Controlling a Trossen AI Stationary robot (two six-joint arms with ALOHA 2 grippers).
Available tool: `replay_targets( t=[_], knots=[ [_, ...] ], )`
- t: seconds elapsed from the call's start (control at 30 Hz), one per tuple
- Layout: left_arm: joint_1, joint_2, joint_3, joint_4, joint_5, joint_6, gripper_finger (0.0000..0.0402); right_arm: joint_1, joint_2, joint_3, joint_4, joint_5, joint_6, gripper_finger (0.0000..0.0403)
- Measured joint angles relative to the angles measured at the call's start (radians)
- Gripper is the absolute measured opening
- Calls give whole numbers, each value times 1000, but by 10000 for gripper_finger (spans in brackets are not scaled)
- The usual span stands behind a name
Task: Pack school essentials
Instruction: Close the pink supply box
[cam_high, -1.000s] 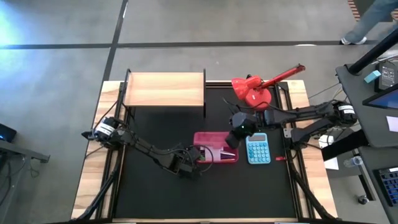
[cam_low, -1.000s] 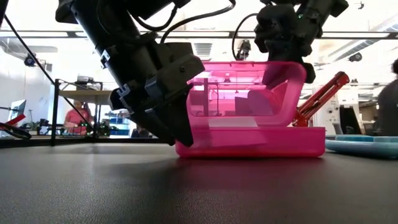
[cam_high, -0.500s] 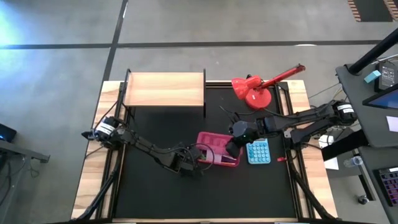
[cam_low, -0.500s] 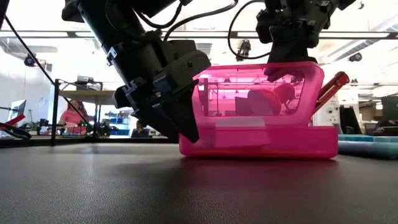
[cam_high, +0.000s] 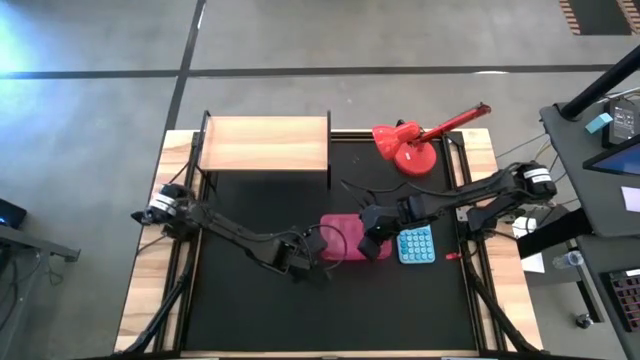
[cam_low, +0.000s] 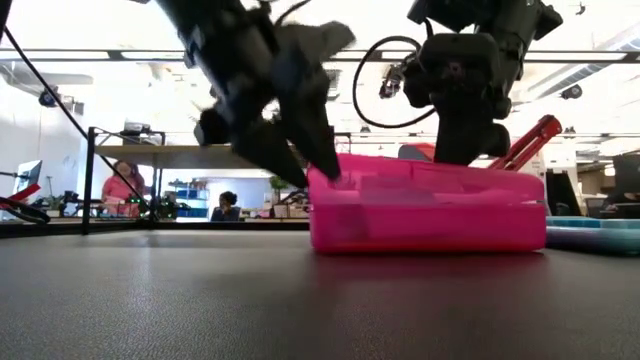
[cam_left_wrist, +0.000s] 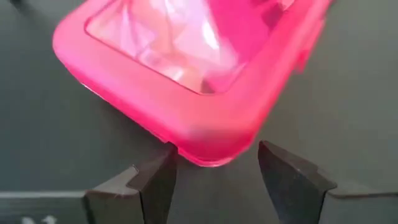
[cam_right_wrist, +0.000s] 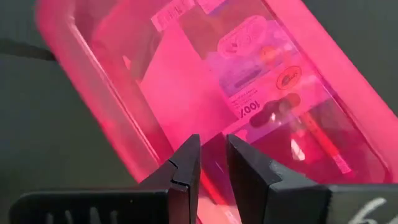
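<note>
A pink translucent pencil box (cam_high: 343, 243) lies flat on the black mat with its lid down. Through the lid (cam_right_wrist: 249, 93) I see only blurred labels and dim shapes; the stationery itself does not show plainly. My left gripper (cam_left_wrist: 217, 180) is open at the box's left end, its fingers on either side of a rounded corner (cam_left_wrist: 211, 146); in the low view it (cam_low: 320, 172) slants down to the box's (cam_low: 430, 215) upper left edge. My right gripper (cam_right_wrist: 212, 163) is shut and stands on top of the lid, nearer the box's right end (cam_low: 462, 160). My left gripper stands astride the box's left corner (cam_left_wrist: 186, 143), slanting down from the left; whether a finger touches the rim I cannot tell. My right gripper presses its shut fingertips (cam_right_wrist: 186, 165) down on the lid's top face (cam_right_wrist: 205, 124) from above, with the box flat on the mat.
A light-blue calculator (cam_high: 415, 244) lies just right of the box, close to my right arm. A red desk lamp (cam_high: 410, 148) stands at the far right, and a wooden shelf (cam_high: 265, 143) at the far left. The near half of the mat is bare.
The box's lid, upright a second ago, has swung down and now lies shut on the base. My right gripper has come down and toward the near edge, following the lid onto the box. My left gripper has risen and tipped, and now reaches the box's upper left edge.
</note>
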Motion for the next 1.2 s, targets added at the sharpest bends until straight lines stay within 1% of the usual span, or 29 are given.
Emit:
replay_targets(
  t=[0.13,0.23,0.3,0.37,0.5,0.67,0.87,1.2],
  knots=[
    [-1,-72,-3,-13,22,13,208,0,13,2,-2,1,-18,68],
    [-1,-112,-2,2,2,89,208,-1,12,3,1,7,-25,68],
    [4,-117,0,48,-31,143,208,-2,14,3,1,11,-30,68],
    [10,-119,-1,52,-32,156,208,-1,19,0,-4,17,-31,68],
    [7,-118,-5,42,-4,155,208,-1,14,0,-2,26,-30,68],
    [22,-118,-8,73,-76,207,208,-1,16,0,-1,27,-33,68],
    [62,-51,-26,182,-83,266,208,-1,16,0,-1,27,-26,68],
    [69,38,-29,176,-74,262,208,-1,16,0,1,27,-17,68]
  ],
)
